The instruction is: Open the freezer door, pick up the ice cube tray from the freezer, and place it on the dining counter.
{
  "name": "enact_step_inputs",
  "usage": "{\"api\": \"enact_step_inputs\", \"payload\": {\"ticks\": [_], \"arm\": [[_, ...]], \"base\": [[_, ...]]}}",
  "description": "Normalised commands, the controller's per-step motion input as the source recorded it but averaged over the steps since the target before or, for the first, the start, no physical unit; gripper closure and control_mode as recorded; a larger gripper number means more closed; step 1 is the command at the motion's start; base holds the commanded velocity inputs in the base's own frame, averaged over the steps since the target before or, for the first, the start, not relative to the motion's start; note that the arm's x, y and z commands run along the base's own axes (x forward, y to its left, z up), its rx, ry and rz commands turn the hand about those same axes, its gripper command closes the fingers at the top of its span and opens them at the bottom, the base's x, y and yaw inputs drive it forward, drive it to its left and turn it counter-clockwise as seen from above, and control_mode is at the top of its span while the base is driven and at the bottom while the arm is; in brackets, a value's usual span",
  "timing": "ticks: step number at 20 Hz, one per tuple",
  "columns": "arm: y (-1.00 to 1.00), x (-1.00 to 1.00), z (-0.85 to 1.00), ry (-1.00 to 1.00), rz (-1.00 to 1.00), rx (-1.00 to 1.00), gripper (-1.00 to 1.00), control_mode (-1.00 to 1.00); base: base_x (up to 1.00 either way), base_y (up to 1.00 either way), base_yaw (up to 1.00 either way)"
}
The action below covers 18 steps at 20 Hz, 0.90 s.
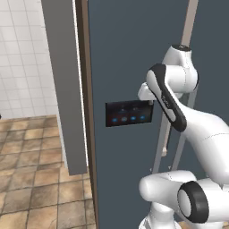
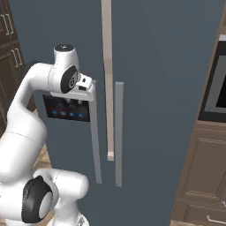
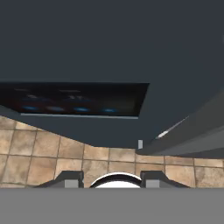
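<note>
Beside the freezer door, a grey panel stands.

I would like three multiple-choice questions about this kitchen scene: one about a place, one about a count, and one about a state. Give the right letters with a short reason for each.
1. Where is the black display panel?
A. On the floor tiles
B. On the freezer door, beside its long bar handle
C. On a dark wood cabinet

2. How many blue lights show on the panel?
A. One
B. Four
C. Nine

3. What state is the freezer door in?
A. Shut
B. Swung wide open
C. Taken off

Answers:
1. B: the display panel sits on the slate-blue freezer door, next to the grey bar handle.
2. B: four blue lights stand in a row along the panel's lower part.
3. A: the door face is flat toward the cameras, and no shelves or interior show.
</note>
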Motion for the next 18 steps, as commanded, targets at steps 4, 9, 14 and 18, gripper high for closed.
{"api": "enact_step_inputs", "payload": {"ticks": [4,9,14,18], "arm": [[0.00,-0.18,0.00,0.04,0.00,0.00,-1.00,-1.00],[0.00,-0.81,-0.08,0.05,-0.01,0.00,-1.00,-1.00],[0.00,-0.76,-0.14,0.00,-0.02,0.00,-1.00,-1.00],[-0.01,-0.45,-0.16,0.00,0.00,-0.02,-1.00,-1.00]], "base": [[0.00,0.00,0.00],[0.00,0.00,0.00],[0.00,0.00,0.00],[0.00,0.00,0.00]]}}
